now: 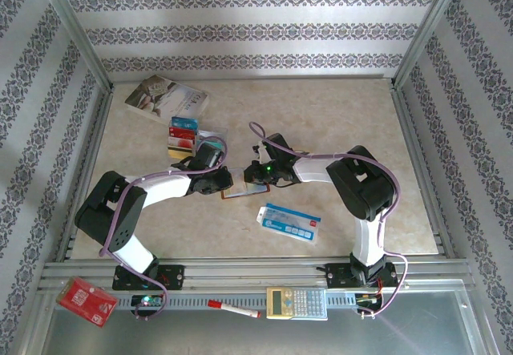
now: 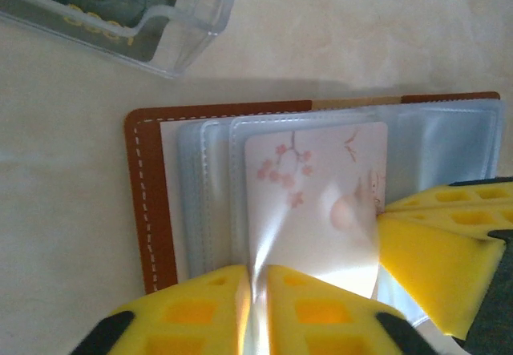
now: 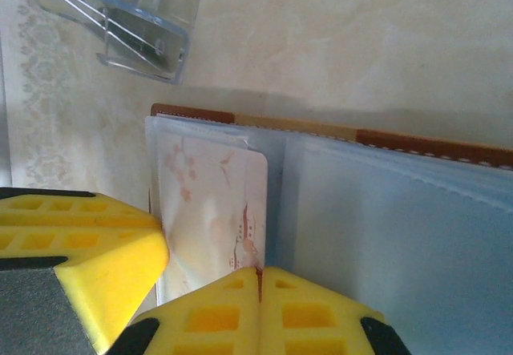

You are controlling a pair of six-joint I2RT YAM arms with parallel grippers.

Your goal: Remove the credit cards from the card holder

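The reddish-brown card holder lies open mid-table between both grippers, its cover edged with white stitching and its grey-blue sleeves spread flat. One sleeve holds a white credit card printed with pink blossoms. My left gripper is slightly open, and the glossy sleeve edge over that card runs into its thin gap. The right gripper is shut on the card's edge. More credit cards lie stacked to the left.
A clear plastic box stands just beyond the holder. There is a paperback book at the back left and a blue-and-white packet in front of the holder. A red packet, a marker and a calculator rest on the near rail.
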